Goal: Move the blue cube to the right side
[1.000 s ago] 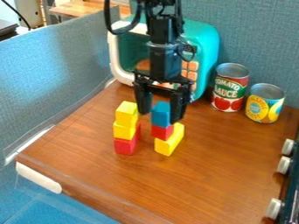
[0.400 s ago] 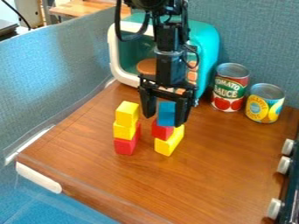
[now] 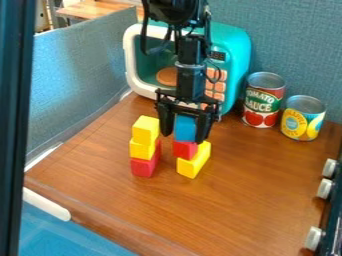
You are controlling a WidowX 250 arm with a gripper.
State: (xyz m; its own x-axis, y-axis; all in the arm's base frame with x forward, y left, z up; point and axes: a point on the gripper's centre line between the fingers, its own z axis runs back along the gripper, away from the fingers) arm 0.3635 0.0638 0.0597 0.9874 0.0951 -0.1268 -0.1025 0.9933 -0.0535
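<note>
My gripper (image 3: 184,134) is over the right-hand stack near the middle of the board, pointing down and shut on the blue cube (image 3: 186,128). The blue cube sits between the two fingers, just above the red block (image 3: 184,149); whether they touch I cannot tell. That red block rests on a yellow block (image 3: 194,161). To the left stands another stack, with a yellow cube (image 3: 145,131) on top, a second yellow block (image 3: 141,149) below it and a red block (image 3: 144,166) at the bottom.
Behind the arm stands a teal toy microwave (image 3: 232,55). A tomato sauce can (image 3: 262,102) and a yellow can (image 3: 303,120) are at the back right. Stove knobs (image 3: 324,189) line the right edge, and a dark upright bar (image 3: 17,125) crosses the left edge.
My gripper and the blue cube shifted right together, then slightly back left and down. The blocks below kept their places. A dark bar has appeared at the left edge.
</note>
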